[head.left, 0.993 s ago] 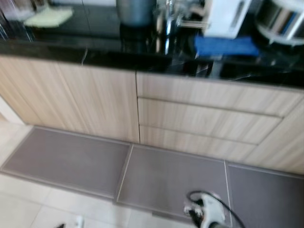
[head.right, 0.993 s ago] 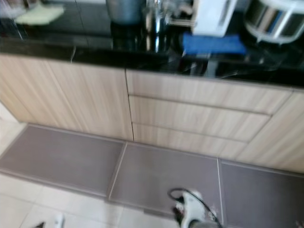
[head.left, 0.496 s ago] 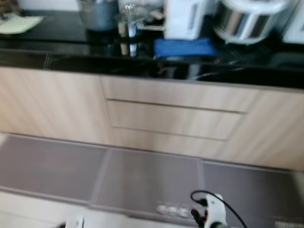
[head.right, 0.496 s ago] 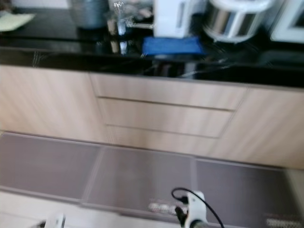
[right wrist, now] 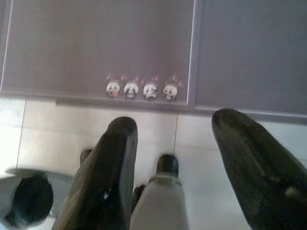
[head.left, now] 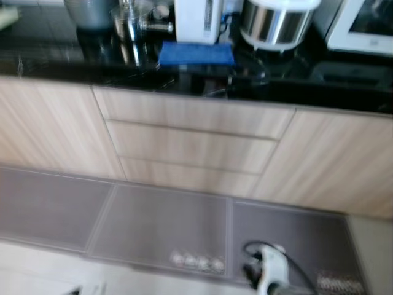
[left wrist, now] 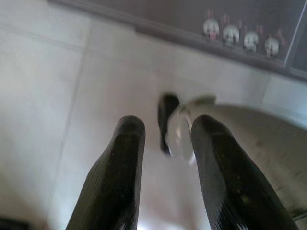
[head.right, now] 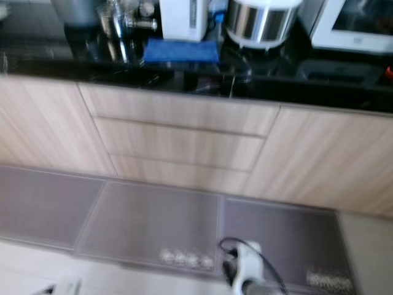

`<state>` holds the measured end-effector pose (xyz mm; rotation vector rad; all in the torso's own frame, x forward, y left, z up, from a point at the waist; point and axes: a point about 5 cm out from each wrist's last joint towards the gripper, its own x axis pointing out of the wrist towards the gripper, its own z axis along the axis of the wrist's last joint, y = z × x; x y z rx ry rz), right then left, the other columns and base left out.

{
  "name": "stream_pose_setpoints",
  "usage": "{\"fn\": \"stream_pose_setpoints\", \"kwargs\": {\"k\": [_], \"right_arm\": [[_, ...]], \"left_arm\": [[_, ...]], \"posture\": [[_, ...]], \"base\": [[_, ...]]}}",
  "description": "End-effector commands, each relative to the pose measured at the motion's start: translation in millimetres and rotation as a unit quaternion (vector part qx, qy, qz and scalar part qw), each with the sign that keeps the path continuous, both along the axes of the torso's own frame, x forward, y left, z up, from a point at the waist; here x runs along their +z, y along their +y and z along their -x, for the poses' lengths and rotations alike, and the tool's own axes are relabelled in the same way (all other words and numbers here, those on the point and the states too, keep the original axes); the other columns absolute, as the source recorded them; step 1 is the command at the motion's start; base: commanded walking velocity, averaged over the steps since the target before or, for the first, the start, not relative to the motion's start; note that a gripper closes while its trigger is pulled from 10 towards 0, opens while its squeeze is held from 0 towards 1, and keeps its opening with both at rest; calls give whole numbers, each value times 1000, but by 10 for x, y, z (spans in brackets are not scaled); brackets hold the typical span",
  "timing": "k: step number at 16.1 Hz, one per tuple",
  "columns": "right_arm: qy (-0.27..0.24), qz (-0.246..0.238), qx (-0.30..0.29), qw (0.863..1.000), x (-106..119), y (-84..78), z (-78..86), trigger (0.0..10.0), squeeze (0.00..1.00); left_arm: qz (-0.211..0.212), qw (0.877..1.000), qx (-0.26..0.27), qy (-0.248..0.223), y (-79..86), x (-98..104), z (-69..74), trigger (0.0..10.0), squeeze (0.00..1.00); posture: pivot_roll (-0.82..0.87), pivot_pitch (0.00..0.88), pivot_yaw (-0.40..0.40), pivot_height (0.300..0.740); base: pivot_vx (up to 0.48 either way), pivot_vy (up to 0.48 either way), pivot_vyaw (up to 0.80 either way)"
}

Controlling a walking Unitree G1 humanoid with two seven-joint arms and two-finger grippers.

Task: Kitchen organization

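Black glossy countertop [head.left: 344,92] over pale wood-grain drawers [head.left: 190,144], carrying folded blue cloth [head.left: 196,53] and steel-banded white cooker [head.left: 274,21] | grey floor mats [right wrist: 96,43] ahead of both grippers | left gripper [left wrist: 165,143] narrowly parted, holding nothing, above pale tiles | right gripper [right wrist: 175,143] spread wide, holding nothing, near mat edge.

Across the top of the frame, the black countertop [head.left: 73,58] shone glossy, a matt blue cloth [head.left: 196,53] lying on it. The drawers [head.left: 190,147] looked pale matt wood-grain; the cooker [head.left: 274,21] gleamed metal.
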<state>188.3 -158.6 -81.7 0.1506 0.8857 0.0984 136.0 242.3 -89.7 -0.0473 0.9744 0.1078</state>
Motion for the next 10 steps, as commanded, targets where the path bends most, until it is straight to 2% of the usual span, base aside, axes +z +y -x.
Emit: {"fn": "stream_pose_setpoints", "kwargs": {"k": [1,6,9,10], "right_arm": [[6,3,-6,1000,-16,-37,34,10000,0],[5,0,-11,1000,-14,-40,31,10000,0],[5,-1,-13,1000,-15,-36,32,10000,0],[-2,3,-8,1000,-6,-38,22,10000,0]], "left_arm": [[5,1000,0,13,-33,-34,66,10000,0],[6,1000,-1,13,-39,-35,63,10000,0],[5,1000,-2,14,-35,-35,65,10000,0],[5,1000,-3,14,-34,-34,65,10000,0]], "posture": [[28,98,-21,740],[20,113,-19,740],[13,120,-13,740],[13,121,-12,740]], "base": [[0,-326,0],[0,-325,0],[0,-324,-700],[0,-326,0]]}}
